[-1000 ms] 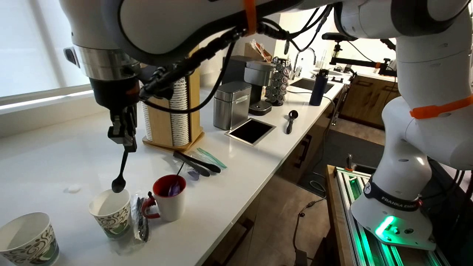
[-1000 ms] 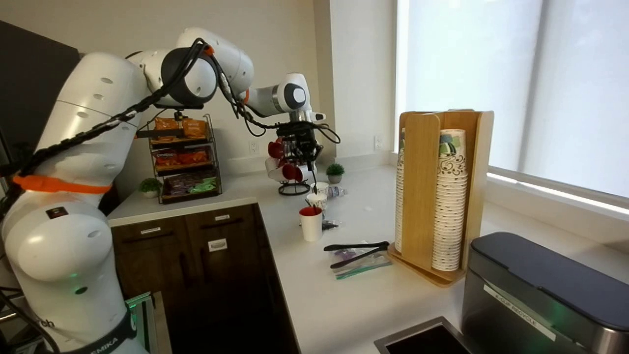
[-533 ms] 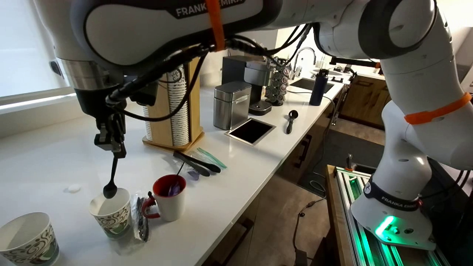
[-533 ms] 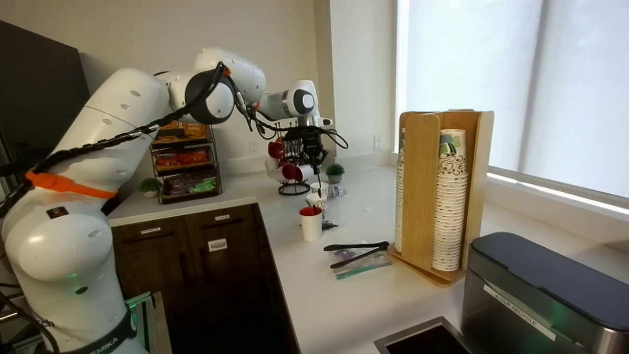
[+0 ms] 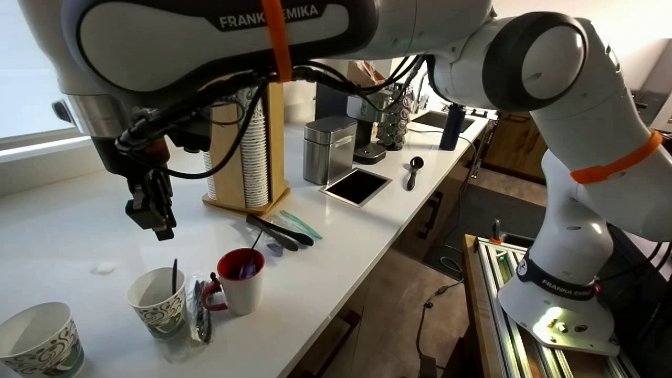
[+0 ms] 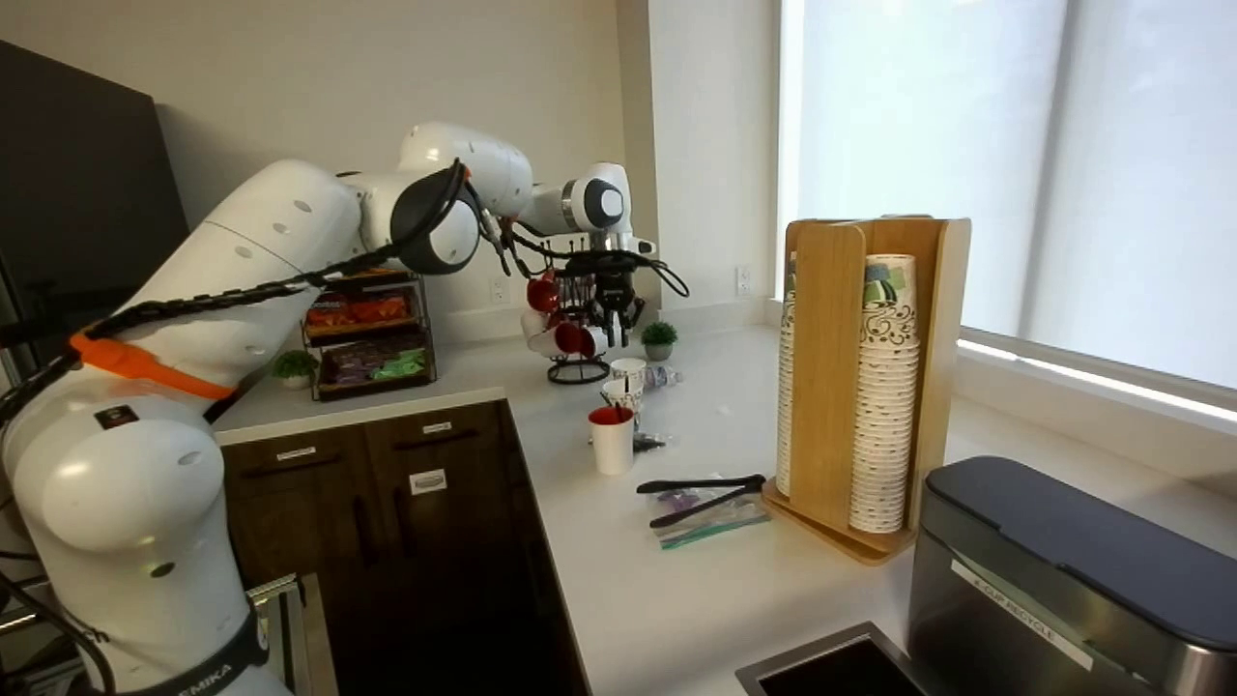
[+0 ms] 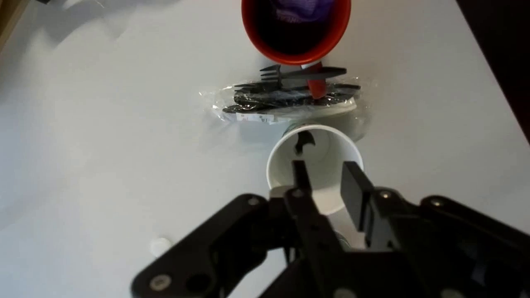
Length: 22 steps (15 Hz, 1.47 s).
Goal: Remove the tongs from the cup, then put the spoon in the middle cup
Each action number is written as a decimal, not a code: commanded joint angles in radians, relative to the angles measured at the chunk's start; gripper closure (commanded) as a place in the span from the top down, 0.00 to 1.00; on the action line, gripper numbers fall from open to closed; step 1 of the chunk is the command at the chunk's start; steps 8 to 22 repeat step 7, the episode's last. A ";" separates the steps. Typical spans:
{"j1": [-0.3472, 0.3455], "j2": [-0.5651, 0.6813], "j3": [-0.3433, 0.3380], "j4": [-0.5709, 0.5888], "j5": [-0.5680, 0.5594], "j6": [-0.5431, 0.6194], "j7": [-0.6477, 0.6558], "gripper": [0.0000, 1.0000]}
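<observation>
The gripper (image 5: 164, 234) is open and empty, above and apart from the middle cup; its fingertips also show apart in the wrist view (image 7: 325, 164) and in an exterior view (image 6: 618, 338). The middle cup (image 5: 163, 314) is a patterned white paper cup, upright. The dark spoon (image 5: 175, 275) leans inside it, handle end above the rim; it also shows in the wrist view (image 7: 305, 140). The black tongs (image 5: 287, 243) lie spread on the counter beside a plastic bag, and also in an exterior view (image 6: 701, 483). The white cup (image 5: 244, 294) has a red inside and holds a purple packet and a thin dark stick.
Another patterned cup (image 5: 47, 344) stands beyond the middle cup. Wrapped cutlery (image 5: 201, 312) lies between the middle cup and the red-inside cup. A wooden cup dispenser (image 6: 821, 377) and a steel bin (image 6: 1063, 580) stand on the counter. A mug rack (image 6: 580, 369) stands at the far end.
The spoon hung from the gripper over the middle cup; it is now released and rests inside that cup. The gripper has opened and moved slightly lower. The tongs have not moved.
</observation>
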 commanded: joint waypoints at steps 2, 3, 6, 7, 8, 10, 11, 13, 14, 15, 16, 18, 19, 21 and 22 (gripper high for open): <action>0.016 -0.017 0.005 0.034 -0.003 -0.040 0.012 0.68; 0.025 -0.043 -0.007 0.010 -0.021 -0.016 0.044 0.75; 0.039 -0.074 -0.027 -0.040 -0.062 0.037 0.121 0.96; 0.023 -0.039 -0.008 0.024 -0.035 -0.002 0.074 0.80; 0.023 -0.039 -0.008 0.024 -0.035 -0.002 0.074 0.80; 0.023 -0.039 -0.008 0.024 -0.035 -0.002 0.074 0.80; 0.023 -0.039 -0.008 0.024 -0.035 -0.002 0.074 0.80; 0.023 -0.039 -0.008 0.024 -0.035 -0.002 0.074 0.80; 0.023 -0.039 -0.008 0.024 -0.035 -0.002 0.074 0.80; 0.023 -0.039 -0.008 0.024 -0.035 -0.002 0.074 0.80; 0.023 -0.039 -0.008 0.024 -0.035 -0.002 0.074 0.80; 0.023 -0.039 -0.008 0.024 -0.035 -0.002 0.074 0.80; 0.023 -0.039 -0.008 0.024 -0.035 -0.002 0.074 0.80; 0.023 -0.039 -0.008 0.024 -0.035 -0.002 0.074 0.80; 0.023 -0.039 -0.008 0.024 -0.035 -0.002 0.074 0.80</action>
